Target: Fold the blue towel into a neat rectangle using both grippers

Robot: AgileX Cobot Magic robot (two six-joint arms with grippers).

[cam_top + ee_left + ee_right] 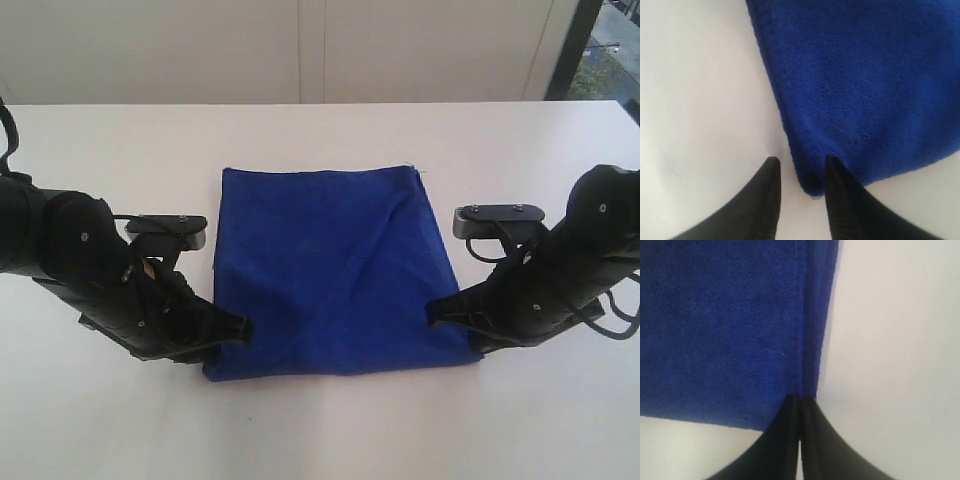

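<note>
The blue towel [330,270] lies folded in a rough rectangle in the middle of the white table [320,430]. My left gripper [240,328] sits low at its near left corner. In the left wrist view the left gripper [801,160] is open, with the towel's corner [812,185] between the two black fingers and not pinched. My right gripper [432,312] is at the towel's near right edge. In the right wrist view the right gripper [800,399] is shut, its tips meeting on the hemmed edge of the towel [730,330].
Bare white table surface surrounds the towel on all sides. A pale wall [300,50] runs behind the table's far edge, and a window [610,45] shows at the back right. Both black arms rest low over the table, flanking the towel.
</note>
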